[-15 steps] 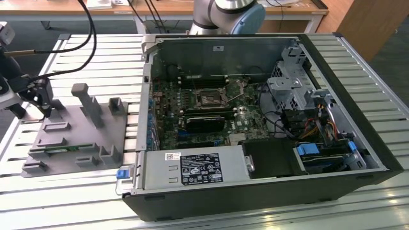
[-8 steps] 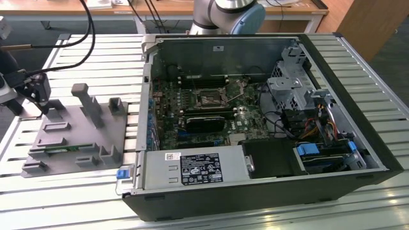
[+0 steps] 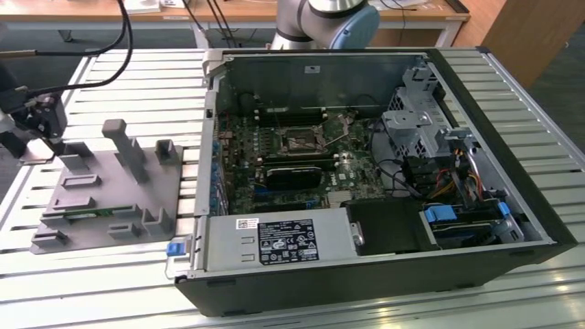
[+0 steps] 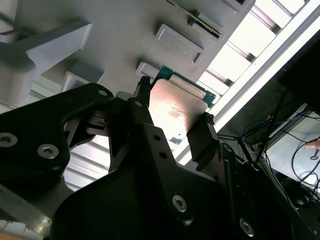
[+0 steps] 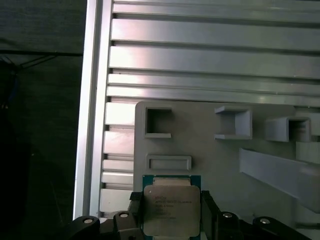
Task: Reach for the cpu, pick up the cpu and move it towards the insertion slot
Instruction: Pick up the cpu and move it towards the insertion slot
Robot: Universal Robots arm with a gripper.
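Evidently the gripper (image 4: 175,104) pinches the cpu (image 5: 171,209) by two opposite edges, at the grey fixture tray (image 3: 96,164), 9 o'clock in the exterior view. Light, stiff and thin, it likely has a slippery metal lid and fragile underside; edges are the safe hold. The insertion slot (image 3: 299,140) lies well apart toward 3 o'clock, inside the computer case (image 3: 320,75). Lid print is too small to tell.

The gripper (image 3: 48,137) hangs over the grey fixture (image 3: 96,209), well apart from the insertion slot (image 3: 299,141).
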